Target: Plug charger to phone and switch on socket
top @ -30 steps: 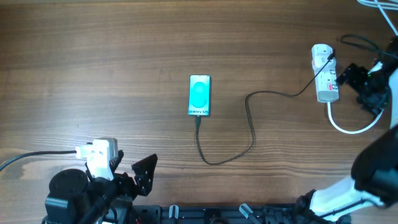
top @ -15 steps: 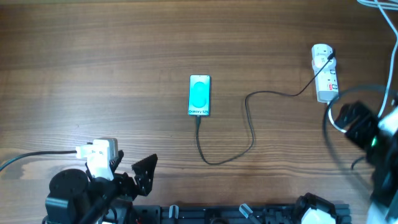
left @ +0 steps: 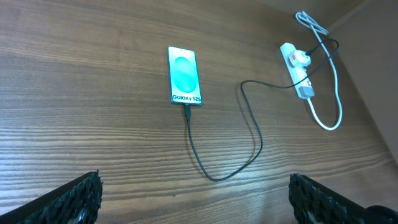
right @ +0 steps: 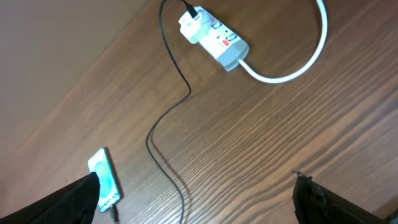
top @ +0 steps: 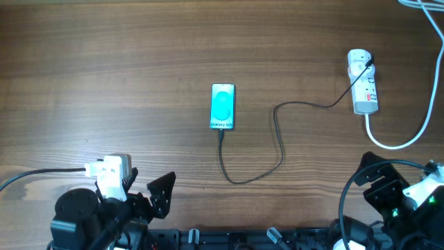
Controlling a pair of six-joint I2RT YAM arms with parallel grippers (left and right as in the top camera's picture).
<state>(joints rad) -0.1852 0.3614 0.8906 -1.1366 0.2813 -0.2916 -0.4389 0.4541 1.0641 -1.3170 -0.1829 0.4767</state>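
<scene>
The phone (top: 223,106) lies flat mid-table with its teal screen up; it also shows in the left wrist view (left: 185,75) and the right wrist view (right: 104,179). The charger's thin black cable (top: 279,146) runs from the phone's lower edge in a loop to its plug in the white socket (top: 362,81), also seen in the left wrist view (left: 297,64) and right wrist view (right: 214,36). My left gripper (top: 149,193) is open and empty at the front left. My right gripper (top: 378,184) is open and empty at the front right, well below the socket.
The socket's thick white cord (top: 395,145) curves from its near end off to the right and up the table's right edge. A black cable (top: 35,175) trails from my left arm at the front left.
My right gripper has drawn back from beside the socket at the far right down to the front right edge. The left arm, phone and cable have not moved.
</scene>
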